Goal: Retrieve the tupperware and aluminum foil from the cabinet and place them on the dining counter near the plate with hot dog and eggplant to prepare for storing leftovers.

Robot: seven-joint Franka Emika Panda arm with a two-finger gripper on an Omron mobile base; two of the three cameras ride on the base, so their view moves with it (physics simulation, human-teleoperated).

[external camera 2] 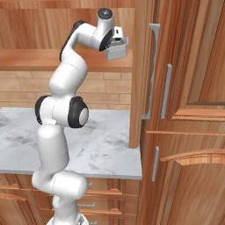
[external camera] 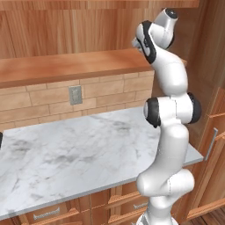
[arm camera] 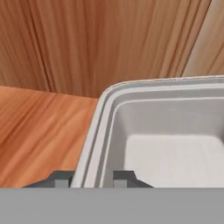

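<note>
The tupperware (arm camera: 166,140) is a greyish clear tub; its left wall and flared rim stand between my two fingertips (arm camera: 61,177). My gripper (arm camera: 92,177) is shut on that wall. From the right base view, the gripper (external camera 2: 115,38) holds the tupperware (external camera 2: 117,49) high up, at the front of the cabinet's plank shelf (external camera 2: 26,59) and close to the upright side panel (external camera 2: 139,66). I cannot tell whether the tub touches the shelf (arm camera: 39,127). In the left base view the arm hides the hand. The aluminum foil is out of view.
Below the shelf (external camera: 66,66) runs a brick wall with an outlet (external camera: 75,95), above a marble worktop (external camera: 66,145) over drawers (external camera: 46,213). Tall wooden doors with metal handles (external camera 2: 166,90) stand close on the right.
</note>
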